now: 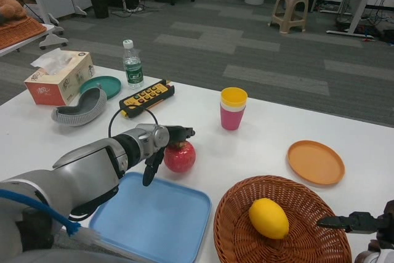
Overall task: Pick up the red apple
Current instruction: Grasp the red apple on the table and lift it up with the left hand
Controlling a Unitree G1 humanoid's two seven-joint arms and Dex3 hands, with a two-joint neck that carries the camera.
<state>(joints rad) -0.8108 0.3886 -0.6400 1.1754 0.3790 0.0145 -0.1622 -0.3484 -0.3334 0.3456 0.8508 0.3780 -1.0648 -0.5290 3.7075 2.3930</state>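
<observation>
The red apple (180,157) sits on the white table (265,127) just beyond the far edge of a blue tray (154,220). My left hand (165,146) is at the apple's left side and top, fingers spread, one reaching over its top and one hanging down beside it; whether they touch the fruit I cannot tell. The apple rests on the table, not lifted. My right hand (360,223) shows only at the bottom right corner, fingers stretched out to the left near a wicker basket (234,226), holding nothing.
The basket holds a yellow lemon (268,218). An orange plate (316,162) lies to the right, stacked yellow and pink cups (233,109) behind the apple. A yellow remote (146,98), water bottle (132,64), green dish (104,84), grey object (80,110) and tissue box (58,78) stand far left.
</observation>
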